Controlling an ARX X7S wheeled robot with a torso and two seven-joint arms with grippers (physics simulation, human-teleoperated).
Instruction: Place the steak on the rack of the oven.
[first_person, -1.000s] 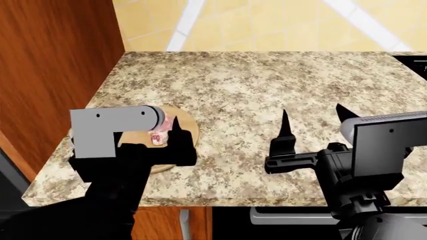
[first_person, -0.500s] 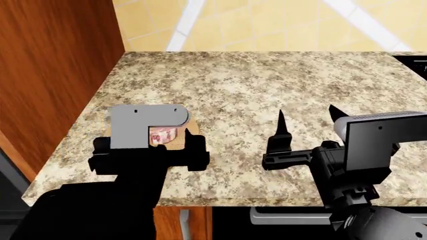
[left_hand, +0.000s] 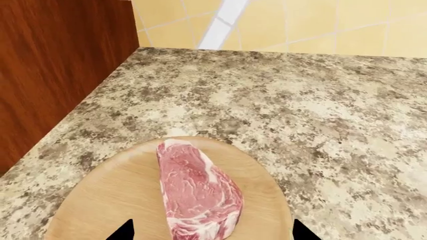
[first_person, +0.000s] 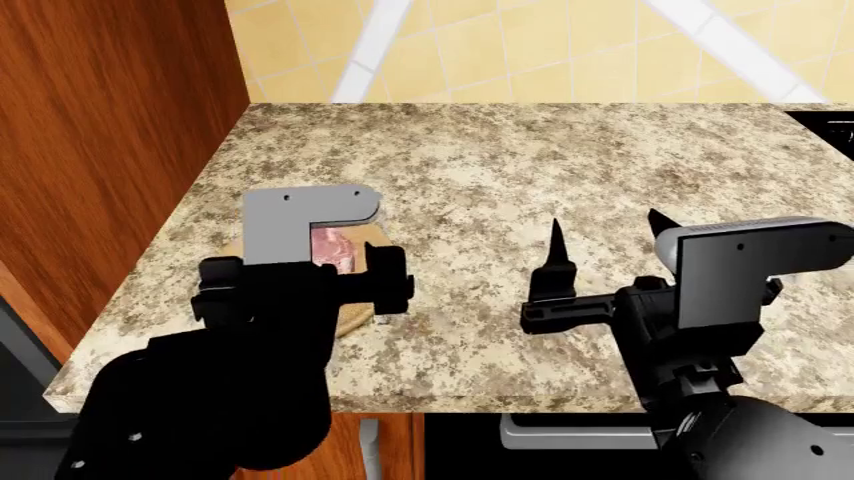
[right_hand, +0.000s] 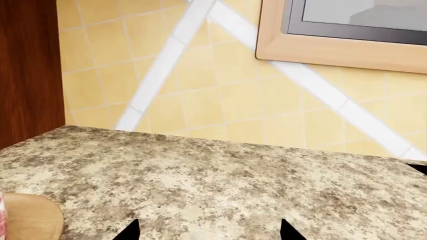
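The steak (left_hand: 197, 190), pink with white marbling, lies flat on a round tan wooden board (left_hand: 113, 195) near the counter's left front corner. In the head view only a strip of the steak (first_person: 334, 250) shows behind my left wrist. My left gripper (left_hand: 212, 232) is open, with its black fingertips (left_hand: 127, 231) on either side of the steak's near end, well above the board. My right gripper (first_person: 603, 235) is open and empty over bare counter to the right; its fingertips (right_hand: 132, 231) show in the right wrist view. The oven and the rack are out of view.
The speckled granite counter (first_person: 534, 170) ends at a front edge below my arms. A tall wooden cabinet wall (first_person: 107, 140) stands at the left. A yellow tiled wall (right_hand: 200, 90) runs behind, with a framed panel (right_hand: 340, 30) on it. A silver bar handle (first_person: 574, 432) shows below the counter.
My left arm has moved forward and to the right, over the board, and its gripper is now above the steak. My right gripper has drifted slightly left and lower.
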